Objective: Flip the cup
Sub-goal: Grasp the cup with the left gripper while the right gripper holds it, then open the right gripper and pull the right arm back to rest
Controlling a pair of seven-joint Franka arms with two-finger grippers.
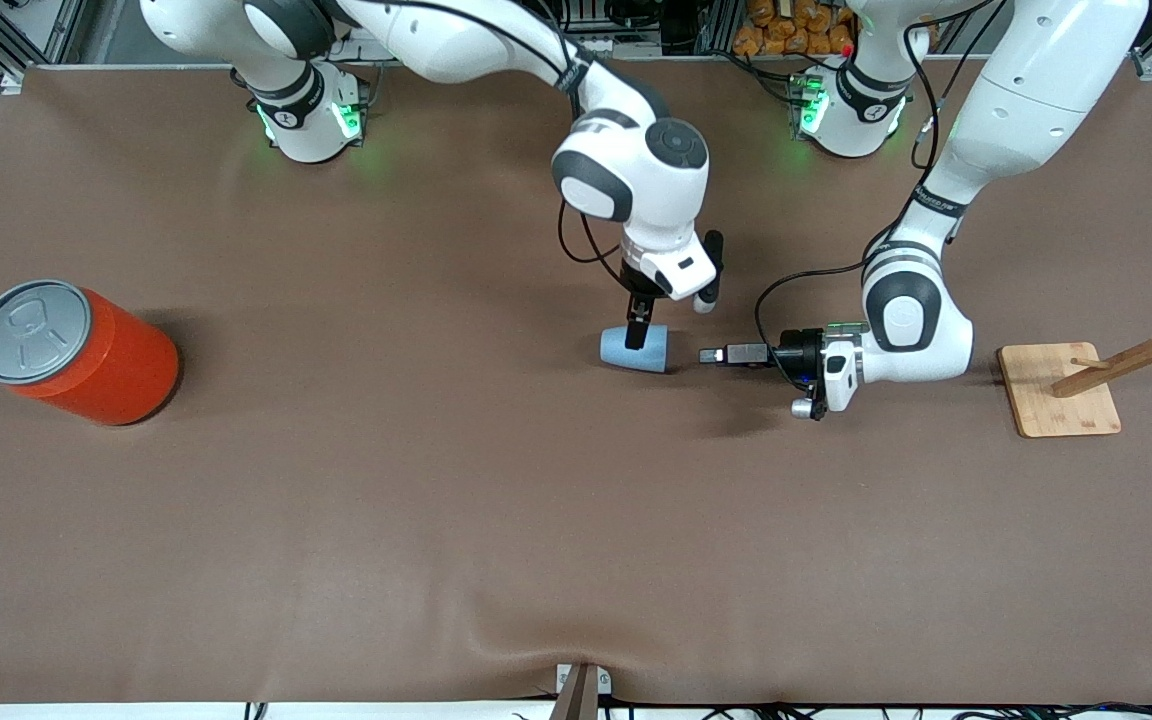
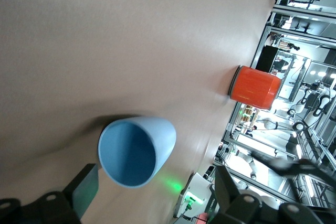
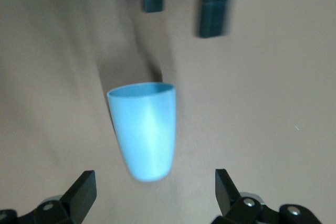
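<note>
The brown table carries three things. Largest is the orange can with a grey pull-tab lid, standing near the table edge at the right arm's end; the left wrist view shows its ribbed side, and the front view shows its side too. A wooden peg rack on a square bamboo base stands near the edge at the left arm's end. Smallest is the light-blue cup, lying on its side near the middle of the table.

The cup's long axis runs along the table's length. Its open mouth points toward the left arm's end and its closed, narrower base toward the right arm's end. The front view shows only its pale outer wall. The left wrist view looks straight into the mouth and shows a darker blue inside with nothing in it. The right wrist view shows the tapered side from above, rim toward the other arm's two fingers.

The right gripper hangs just over the cup, pointing down. In its wrist view the two fingertips stand wide apart on either side of the cup's base end, not touching it.

The left gripper hangs above the table, slanting down, just beside the cup's mouth, pointing at it. Its wrist view shows the fingertips spread wide with the rim between them, holding nothing.
</note>
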